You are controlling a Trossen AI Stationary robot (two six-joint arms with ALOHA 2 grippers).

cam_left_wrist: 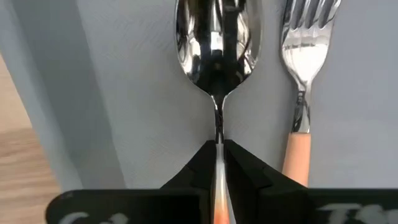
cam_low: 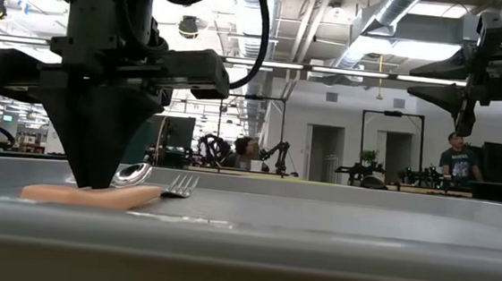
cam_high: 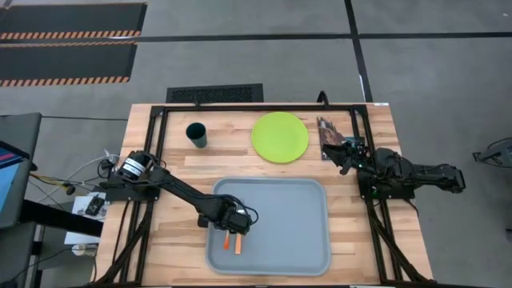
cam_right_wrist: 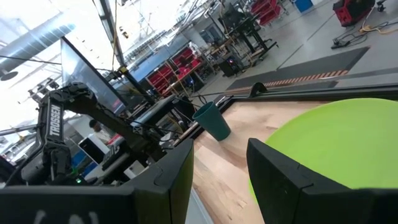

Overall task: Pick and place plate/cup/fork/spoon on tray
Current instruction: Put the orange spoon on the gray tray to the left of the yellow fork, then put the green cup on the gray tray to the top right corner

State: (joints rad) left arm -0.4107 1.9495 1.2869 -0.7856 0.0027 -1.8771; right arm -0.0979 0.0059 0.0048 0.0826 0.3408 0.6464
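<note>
The pale grey-blue tray lies at the table's near middle. The spoon and the fork lie side by side in the tray's left part, and their orange handles point toward the near edge. My left gripper stands over them, shut on the spoon. The lime-green plate and the dark teal cup stand on the table beyond the tray. My right gripper is open and empty, just right of the plate. My left gripper pinches the spoon's thin metal neck between its two fingers, just where the neck meets the orange handle. The fingers come from above, pointing down, across the spoon. The spoon lies about level at the tray floor; whether it rests on the floor, I cannot tell.
A dark vent grille sits at the table's far edge. Black frame rails run along the table's left and right sides. In the low view the tray's raised rim fills the foreground. People are in the room behind.
</note>
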